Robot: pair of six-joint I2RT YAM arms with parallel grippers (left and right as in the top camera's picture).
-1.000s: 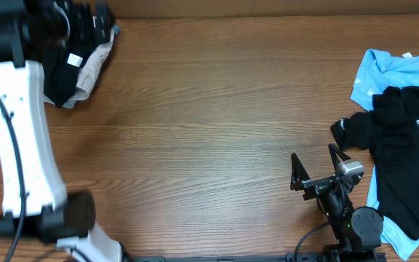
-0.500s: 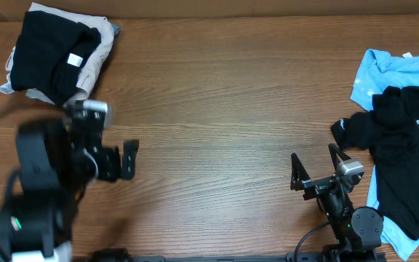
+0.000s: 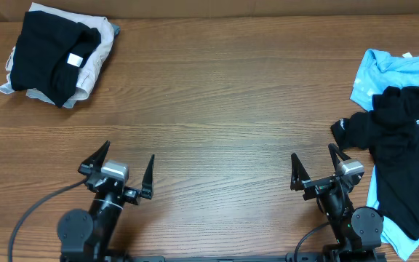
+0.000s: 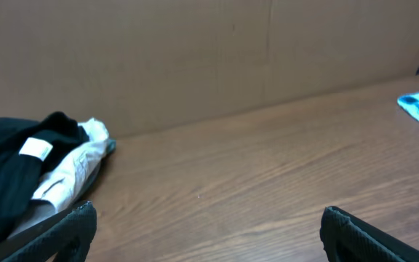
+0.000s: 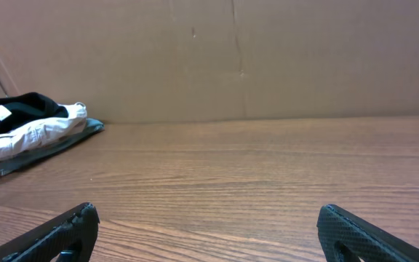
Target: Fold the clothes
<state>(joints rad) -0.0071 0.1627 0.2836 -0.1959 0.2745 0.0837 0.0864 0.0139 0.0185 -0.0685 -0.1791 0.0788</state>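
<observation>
Now, overhead, the left arm has come back from the far-left corner to the near edge, its left pincer (image 3: pixel 128 157) spread and empty like the right pincer (image 3: pixel 314 161). It leaves the plain black folded T-shirt (image 3: pixel 48 54) on the beige folded shorts (image 3: pixel 97 61), long axis far-to-near and slightly slanted, so that garment looks done, while the white-lettered black shirt (image 3: pixel 396 153), lying lengthwise along the wooden bench's (image 3: pixel 217 109) right edge over the light blue shirt (image 3: pixel 388 69), waits unfolded. The left wrist view shows that stack at far left, white neck label (image 4: pixel 35 149) up; the right wrist view shows it low and flat, far left.
</observation>
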